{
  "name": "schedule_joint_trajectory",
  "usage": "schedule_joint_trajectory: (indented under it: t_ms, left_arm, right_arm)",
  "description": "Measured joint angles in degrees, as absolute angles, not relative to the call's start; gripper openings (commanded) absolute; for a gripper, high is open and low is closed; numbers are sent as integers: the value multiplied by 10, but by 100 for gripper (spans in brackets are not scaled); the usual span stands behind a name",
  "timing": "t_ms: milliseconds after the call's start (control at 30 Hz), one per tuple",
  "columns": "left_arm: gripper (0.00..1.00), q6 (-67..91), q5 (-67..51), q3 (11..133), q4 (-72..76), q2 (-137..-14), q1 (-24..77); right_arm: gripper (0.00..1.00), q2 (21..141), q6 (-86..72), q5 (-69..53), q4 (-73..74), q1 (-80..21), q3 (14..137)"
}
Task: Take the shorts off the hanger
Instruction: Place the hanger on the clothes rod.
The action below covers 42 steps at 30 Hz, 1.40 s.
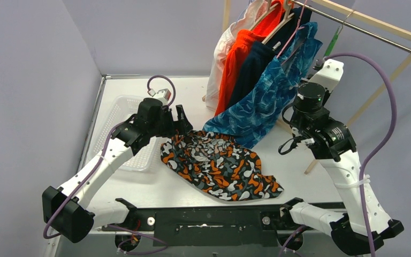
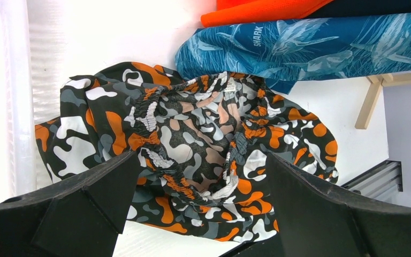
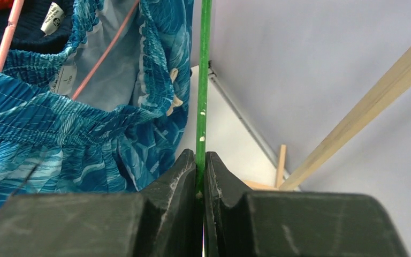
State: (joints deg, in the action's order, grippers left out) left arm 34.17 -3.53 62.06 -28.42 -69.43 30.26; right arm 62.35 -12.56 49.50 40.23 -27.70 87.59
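The orange-black-grey camouflage shorts (image 1: 219, 168) lie crumpled on the table, off any hanger. My left gripper (image 1: 180, 116) hovers at their far left edge, open and empty; its wrist view shows the waistband (image 2: 192, 150) between the spread fingers (image 2: 107, 187). My right gripper (image 1: 326, 63) is up by the rail, shut on a bare green hanger (image 3: 202, 80). Teal-blue patterned shorts (image 1: 270, 96) hang on a pink hanger (image 3: 104, 56) just left of it. Behind them hang the navy (image 1: 251, 64), bright orange (image 1: 238, 53) and white (image 1: 218, 59) shorts.
A white plastic basket (image 1: 120, 126) sits on the table to the left, beside the left arm. The wooden rack frame (image 1: 390, 64) and its metal rail (image 1: 374, 32) stand at the back right. One rack foot (image 2: 372, 96) rests near the camouflage shorts.
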Motion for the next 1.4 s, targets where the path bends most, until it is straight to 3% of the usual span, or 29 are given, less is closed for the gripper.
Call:
schedule_joint_trajectory:
  t_ms: [100, 200, 267, 500, 900, 1167, 1400]
  left_arm:
    - [89, 342, -35, 620, -284, -694, 303]
    - [90, 341, -35, 620, -284, -694, 303]
    - [91, 341, -35, 620, -284, -693, 303]
    - [94, 341, -35, 616, -284, -690, 303]
    - [94, 342, -37, 612, -284, -689, 299]
    - [94, 341, -49, 573, -296, -686, 299]
    - [94, 340, -57, 559, -302, -689, 313]
  right_arm:
    - [22, 605, -154, 481, 405, -277, 859]
    - [51, 588, -178, 474, 424, -274, 847]
    - [54, 583, -192, 470, 438, -274, 843]
    - [81, 545, -217, 434, 461, -274, 822]
    - [84, 378, -319, 324, 524, -274, 742]
    - [84, 203, -438, 194, 541, -274, 558]
    - [86, 184, -517, 72, 510, -274, 397]
